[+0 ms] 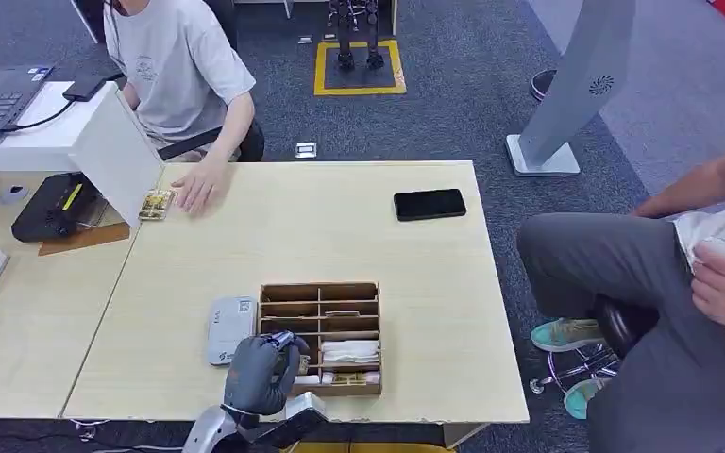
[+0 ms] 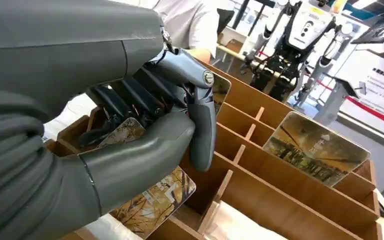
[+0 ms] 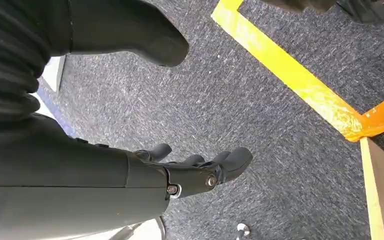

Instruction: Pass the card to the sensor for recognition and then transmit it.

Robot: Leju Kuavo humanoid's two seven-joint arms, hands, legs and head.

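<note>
My left hand is at the near left corner of the wooden divider box on the table. Up close in the left wrist view, my left hand pinches a card with an autumn-leaf print between thumb and fingers, low over a compartment. A second printed card leans upright in a farther compartment. The grey-white sensor pad lies flat just left of the box. My right hand hangs over the carpet, fingers apart and holding nothing.
A person sits at the table's far left, one hand beside a gold card. A black phone lies at the far right. A second person sits to the right. A white partition and a black device stand on the left.
</note>
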